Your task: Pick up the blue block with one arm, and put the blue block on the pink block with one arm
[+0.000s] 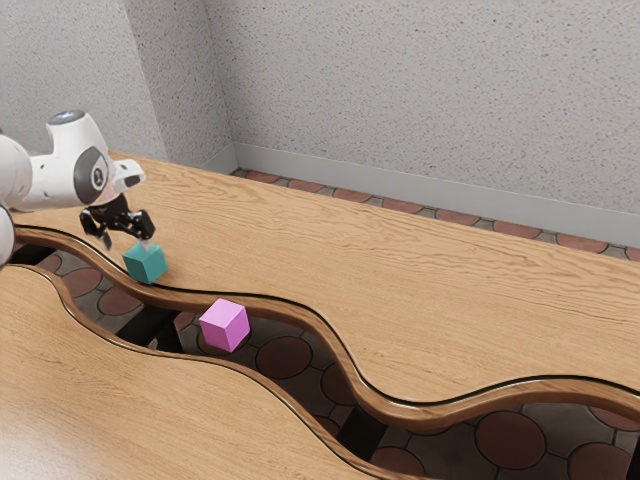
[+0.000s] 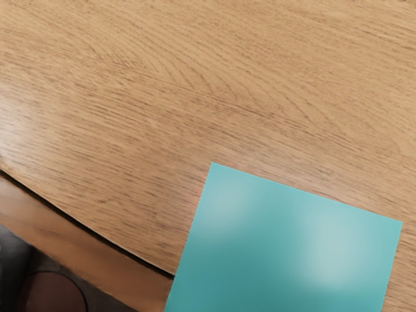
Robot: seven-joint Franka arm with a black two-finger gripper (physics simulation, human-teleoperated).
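Pincer (image 1: pixel 125 238) poised over the blue block (image 1: pixel 145 262) at the worktop (image 1: pixel 400 260) edge.

The blue block (teal in tone, a smooth, matte cube) is seen resting on the wood-grained worktop, right at its wavy, rounded lip, with the black pincer just above it and toward the exterior view's left; whether the pincer is wide or narrow cannot be told. In the wrist view the block's flat square top (image 2: pixel 286 247) is shown close under the hand, set on fine-grained light wood (image 2: pixel 162 97) beside the curved edge. The pink block (image 1: pixel 223 325), a plain glossy cube, is placed apart from it, down in the curving gap between the two worktop slabs, where round brown floor tiles (image 1: pixel 285 357) are visible. A rough grey wall (image 1: pixel 420 90) is set behind.
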